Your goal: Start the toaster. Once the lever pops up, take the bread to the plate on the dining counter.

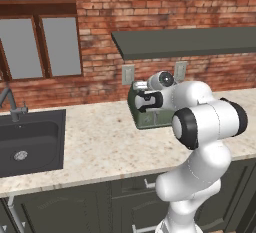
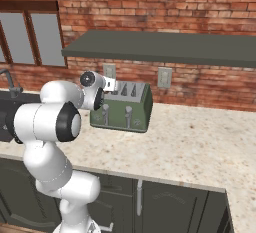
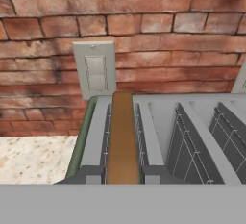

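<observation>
Bread [image 3: 122,136] upright in toaster's [image 2: 125,111] end slot (edge-on).

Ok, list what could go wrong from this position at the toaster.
1. The bread stands in the end slot of the toaster with slot walls close on both sides; if the shut hand is not gripping it firmly, it may slip on lifting.
2. A tilted pull could scrape the slice against the slot or drag the toaster.
3. The wall switch sits just behind; overshooting forward could hit the bricks.
</observation>
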